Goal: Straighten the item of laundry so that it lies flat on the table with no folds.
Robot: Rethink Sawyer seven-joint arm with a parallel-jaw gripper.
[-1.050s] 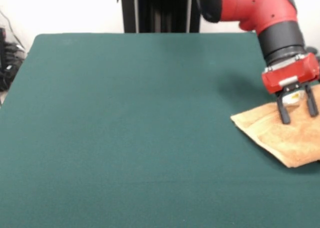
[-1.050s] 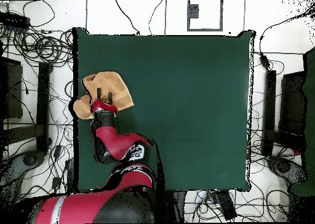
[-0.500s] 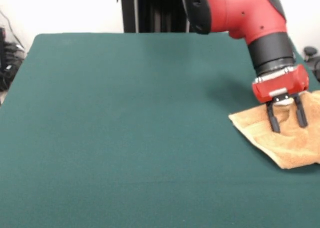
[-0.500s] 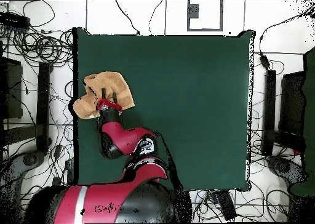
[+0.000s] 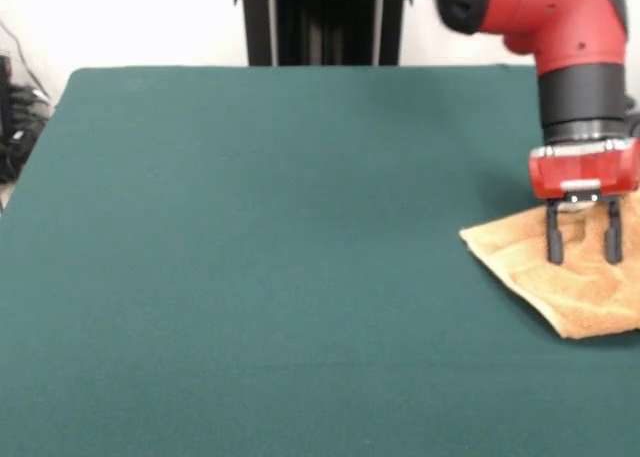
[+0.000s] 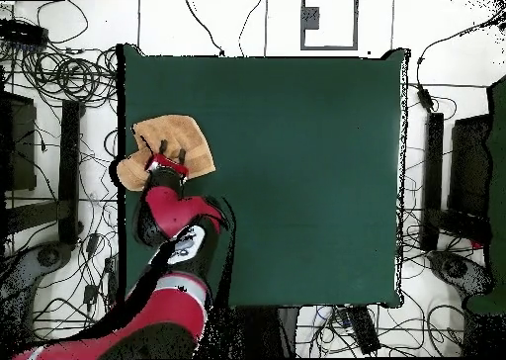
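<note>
One arm slanted | jaws spread, gripper over towel | table

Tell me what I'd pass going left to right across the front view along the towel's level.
Bare green table → the towel's pointed corner → the open hand, fingers down on the towel, which runs off the right edge.

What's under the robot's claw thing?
The tan towel lies under the open end effector, on the green table. Its far edge hangs past the table's side. The end effector covers part of the towel, so folds there can't be seen.
</note>
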